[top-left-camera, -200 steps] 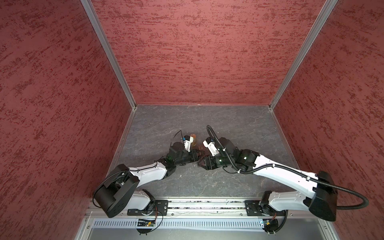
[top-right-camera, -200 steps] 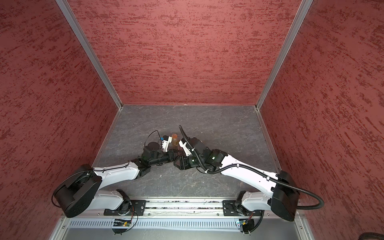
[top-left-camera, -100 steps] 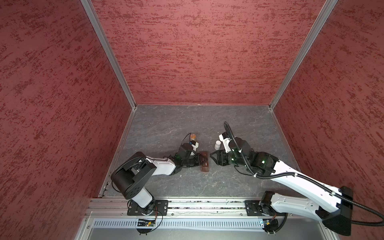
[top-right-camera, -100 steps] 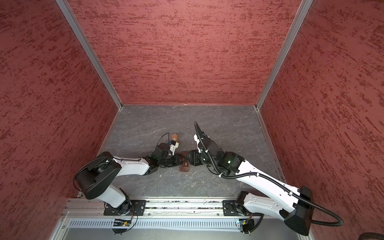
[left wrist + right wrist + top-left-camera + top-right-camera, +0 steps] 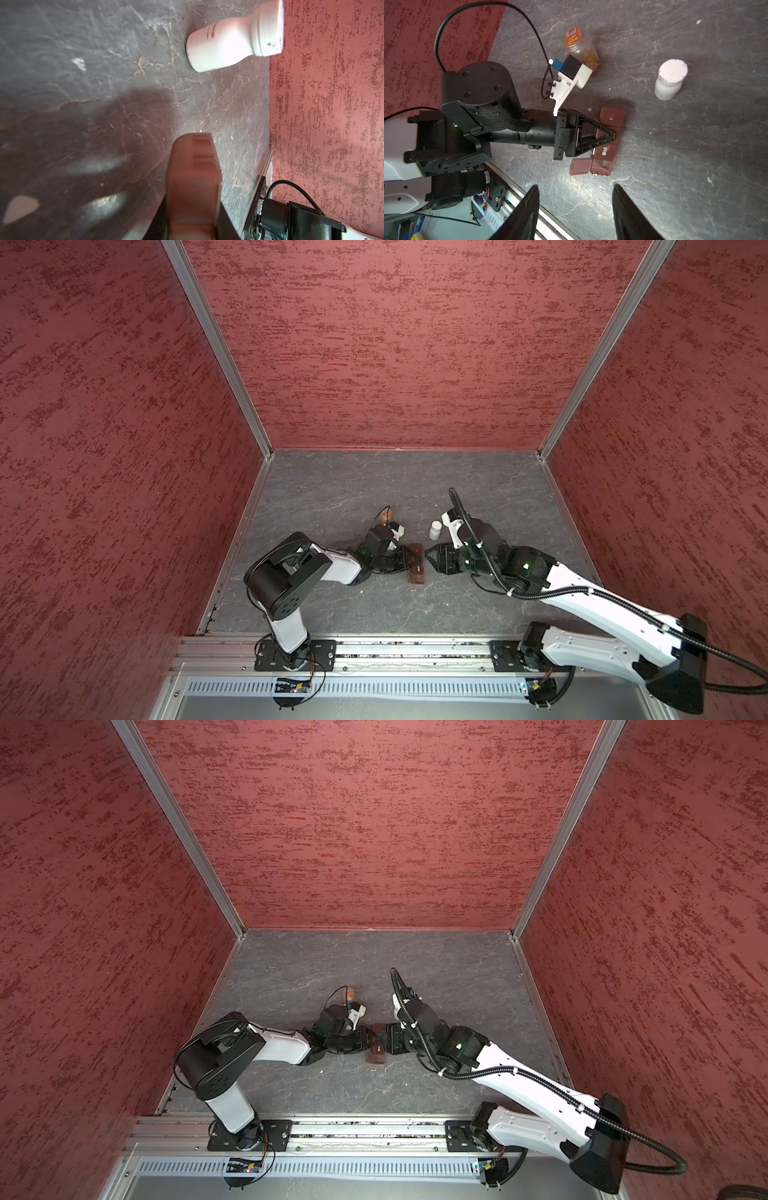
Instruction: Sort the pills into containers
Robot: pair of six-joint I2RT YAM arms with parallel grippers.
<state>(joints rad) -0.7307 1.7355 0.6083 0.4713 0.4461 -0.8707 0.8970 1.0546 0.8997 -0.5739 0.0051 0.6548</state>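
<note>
1. My left pincer (image 5: pixel 611 135) is closed narrow on the brown containers box (image 5: pixel 610 116), mid-length; a firm hold should steady it on the table (image 5: pixel 695 145).
2. My right pincer (image 5: pixel 576 186), wide and empty, has the box's open end cell (image 5: pixel 601 167) just ahead; I should approach slowly.

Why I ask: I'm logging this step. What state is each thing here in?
pill box: lying flat, one end lid flipped open.
white bottle: upright, cap on.
amber bottle: upright, cap on.
left gripper: shut on the pill box near its middle.
right gripper: open, holding nothing.
</note>
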